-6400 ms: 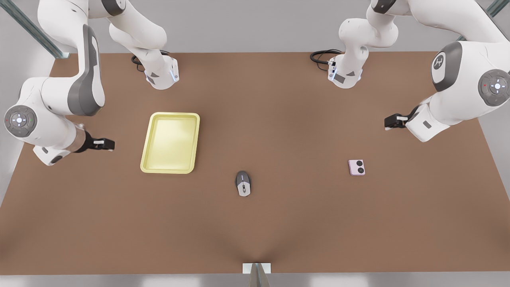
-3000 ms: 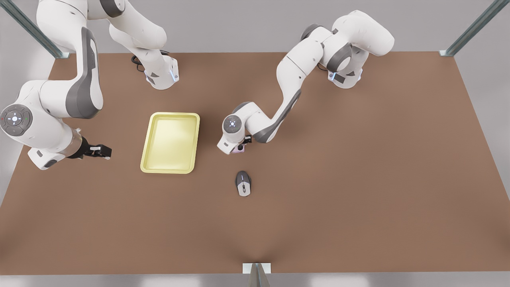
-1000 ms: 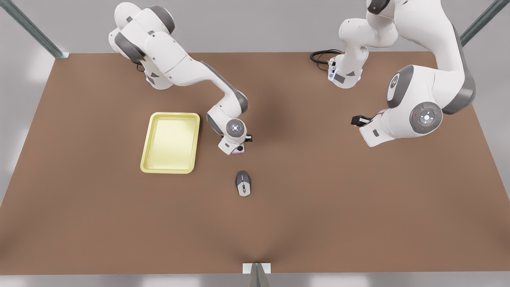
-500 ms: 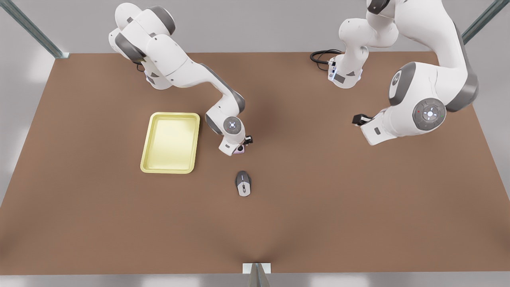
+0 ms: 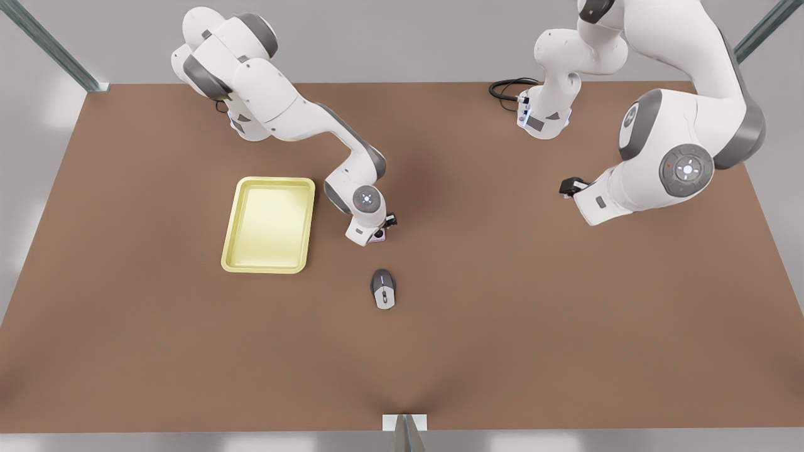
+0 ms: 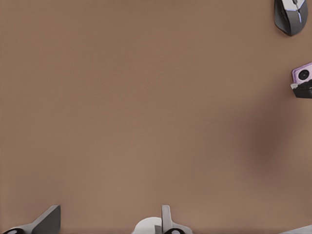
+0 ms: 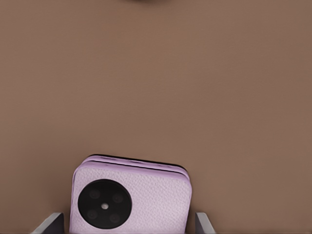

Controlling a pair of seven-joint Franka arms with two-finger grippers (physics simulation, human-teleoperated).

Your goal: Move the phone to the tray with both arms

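The pale pink phone (image 5: pixel 378 236) lies flat on the brown table (image 5: pixel 502 314), a little to the front view's right of the pale yellow tray (image 5: pixel 269 225). My right gripper (image 5: pixel 383 228) hangs low over the phone. In the right wrist view its fingers (image 7: pixel 50 224) stand on either side of the phone (image 7: pixel 146 200), open, with a thin gap on each side. My left gripper (image 5: pixel 568 186) waits open over bare table at the front view's right. Its fingers (image 6: pixel 48 220) are wide apart, and its wrist view catches the phone (image 6: pixel 303 73) far off.
A grey-and-white computer mouse (image 5: pixel 383 289) lies just in front of the phone; it also appears in the left wrist view (image 6: pixel 291 14). The tray holds nothing. Both arm bases (image 5: pixel 254 122) (image 5: pixel 543 119) and a black cable (image 5: pixel 505 88) sit along the far edge.
Since 3 s ago the arms swapped at the phone: one set it down beside the tray and withdrew, the other came over it. In the last second, only small shifts.
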